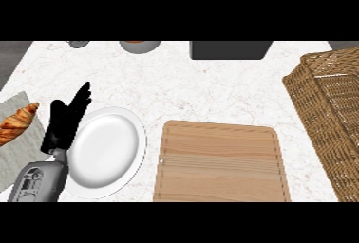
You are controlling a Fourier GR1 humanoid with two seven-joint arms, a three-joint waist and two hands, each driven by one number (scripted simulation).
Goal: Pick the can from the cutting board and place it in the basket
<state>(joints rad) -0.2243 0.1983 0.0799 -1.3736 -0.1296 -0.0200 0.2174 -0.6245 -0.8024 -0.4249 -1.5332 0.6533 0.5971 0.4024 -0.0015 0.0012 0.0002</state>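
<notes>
No can shows anywhere in the head view, so its heading and long axis cannot be told. The rectangular pale wooden cutting board [221,161], where the task places it, lies bare, its grain running across and its long side reaching toward the view's lower edge. The can may already sit inside the tall woven wicker basket [326,123] at the right edge, whose brown walls hide most of its inside; or it may be held out of view. Which of these is true the view does not settle.

As a judgement: the pick looks done, since nothing stands on the board, but the placing cannot be confirmed. What is left, if anything, is lowering the can into the basket and letting go.

The right hand is not in view at all. The black left hand [64,124] shows at the left, on its grey forearm [41,182], fingers straight and pointing up the counter, holding nothing; it rests just beside the left rim of the round white plate [105,152], which lies just left of the board.

Farther left, a golden croissant [17,123] lies on a grey cloth [14,156]. Along the far edge of the white marbled counter [189,90] stand a dark box-like thing [230,50] and two small vessels, too cropped to name.
</notes>
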